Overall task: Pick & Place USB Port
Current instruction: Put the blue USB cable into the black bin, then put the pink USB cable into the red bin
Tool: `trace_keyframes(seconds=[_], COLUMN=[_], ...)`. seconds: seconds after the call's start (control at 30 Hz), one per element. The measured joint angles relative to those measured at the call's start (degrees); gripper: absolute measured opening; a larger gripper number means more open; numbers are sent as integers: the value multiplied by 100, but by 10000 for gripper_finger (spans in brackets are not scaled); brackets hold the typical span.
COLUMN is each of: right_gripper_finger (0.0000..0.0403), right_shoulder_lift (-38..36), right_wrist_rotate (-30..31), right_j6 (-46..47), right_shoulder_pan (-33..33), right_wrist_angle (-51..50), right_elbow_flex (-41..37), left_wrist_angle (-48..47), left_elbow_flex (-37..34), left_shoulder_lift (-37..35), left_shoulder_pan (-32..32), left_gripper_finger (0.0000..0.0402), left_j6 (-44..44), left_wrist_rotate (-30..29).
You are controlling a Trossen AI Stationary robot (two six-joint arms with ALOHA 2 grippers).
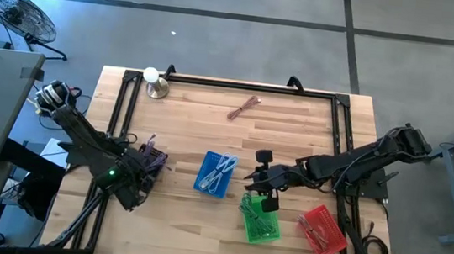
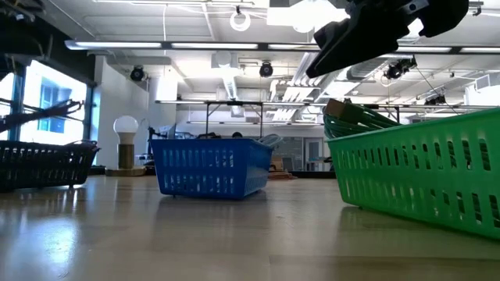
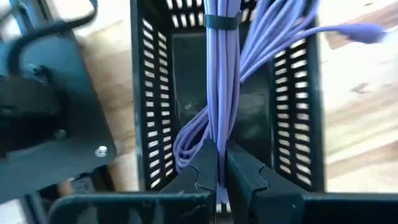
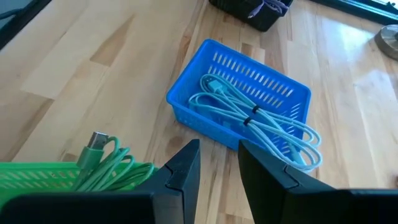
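My left gripper (image 3: 219, 177) is shut on a bundled purple USB cable (image 3: 221, 74) that hangs over a black basket (image 1: 149, 163) at the table's left. My right gripper (image 4: 217, 165) is open and hovers between the blue basket (image 1: 216, 174) and the green basket (image 1: 259, 219), touching nothing. A light blue cable (image 4: 255, 115) lies in the blue basket, and a green cable (image 4: 109, 162) fills the green basket. A red basket (image 1: 322, 230) with a pale pinkish cable sits near the right edge. A brown cable (image 1: 244, 108) lies loose on the far part of the table. My left gripper pinches the purple cable bundle (image 3: 218, 146) between its two fingers, which lie along the strands. A black tie (image 3: 221, 22) binds the bundle farther up. Loops (image 3: 186, 143) spread beside the fingers over the black basket.
A lamp with a white bulb (image 1: 152, 81) stands at the far left corner. A black frame rail (image 1: 240, 84) runs along the table's far and side edges. Bare wood lies between the blue basket and the brown cable. In the low view the green basket wall (image 2: 422, 176) stands close.
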Motion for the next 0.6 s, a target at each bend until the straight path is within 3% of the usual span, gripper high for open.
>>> trace_keyframes(seconds=[0.2, 0.47, 0.6], right_gripper_finger=[100, 100, 100], right_shoulder_lift=[0, 0, -19], right_wrist_rotate=[-243, -270, 13], right_j6=[133, 132, -85], right_shoulder_pan=[0, 0, 0], right_wrist_angle=[-6, -48, -60], right_elbow_flex=[0, 0, 0], left_wrist_angle=[550, 1085, 1035], left_elbow_flex=[-441, -432, -300], left_shoulder_lift=[0, 0, 0], left_shoulder_pan=[497, 872, 1020], left_gripper_finger=[47, 111, 138], left_j6=[655, 1565, 1795], left_wrist_rotate=[86, 153, 267])
